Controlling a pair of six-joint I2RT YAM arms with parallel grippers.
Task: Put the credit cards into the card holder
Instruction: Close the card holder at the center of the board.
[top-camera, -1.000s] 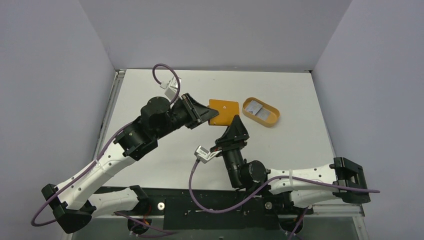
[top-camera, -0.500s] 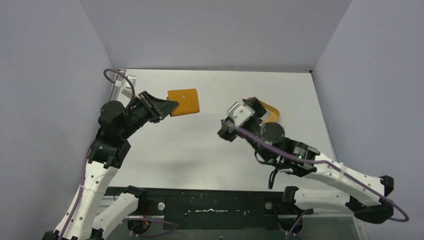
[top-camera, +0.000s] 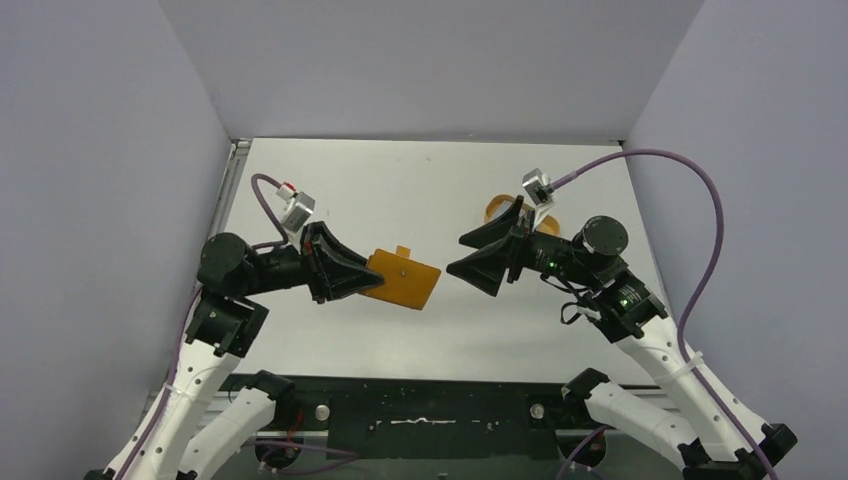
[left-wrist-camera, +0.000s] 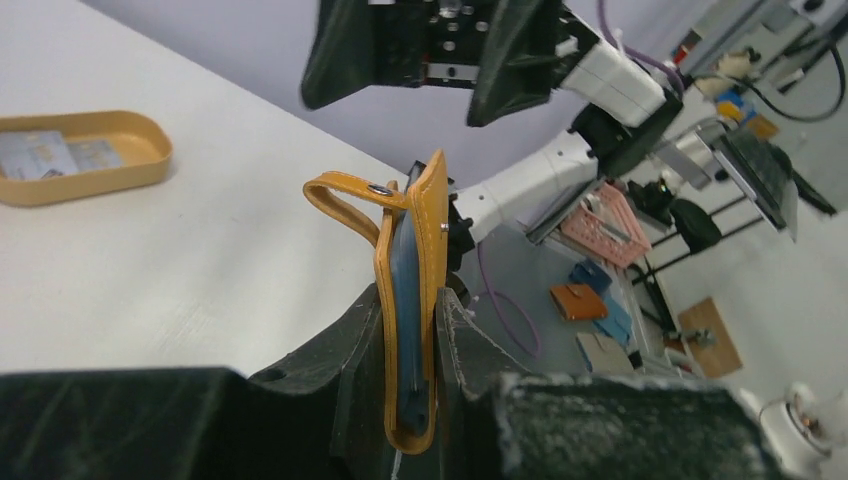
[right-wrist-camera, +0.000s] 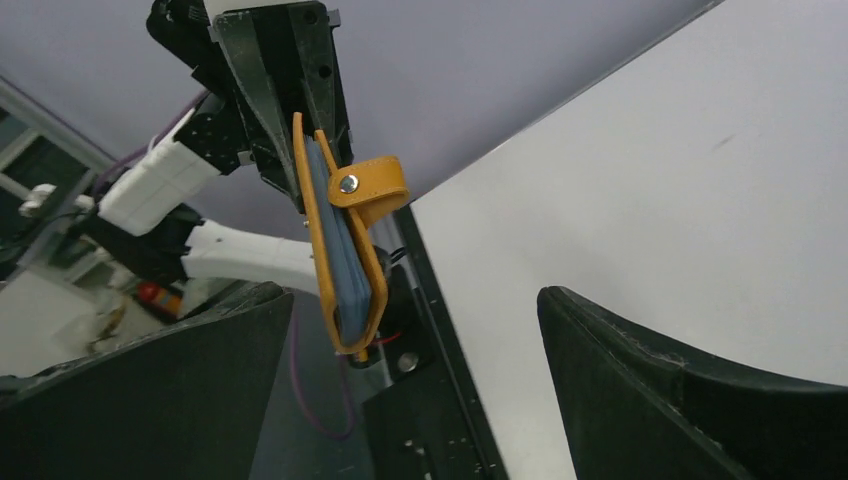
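Observation:
The card holder (top-camera: 408, 283), an orange-tan folded wallet with a loose snap tab, hangs above the table's near middle with my left gripper (top-camera: 366, 278) shut on its folded end. The left wrist view shows the card holder (left-wrist-camera: 412, 250) edge-on between the fingers (left-wrist-camera: 350, 350), blue lining showing. My right gripper (top-camera: 478, 256) stands open a short way to its right, facing it and holding nothing. Its wrist view has the card holder (right-wrist-camera: 340, 250) ahead of the wide-apart fingers (right-wrist-camera: 660, 390). The credit cards (left-wrist-camera: 45, 155) lie in the orange oval tray (left-wrist-camera: 120, 165).
The oval tray (top-camera: 493, 210) sits at the back right, mostly hidden behind my right gripper in the top view. Grey walls close off the table's left, back and right. A black rail (top-camera: 430, 405) with the arm bases runs along the near edge.
My left gripper has carried the card holder from the back of the table forward toward the near middle. The right arm swung round from the tray to face it, jaws now wide.

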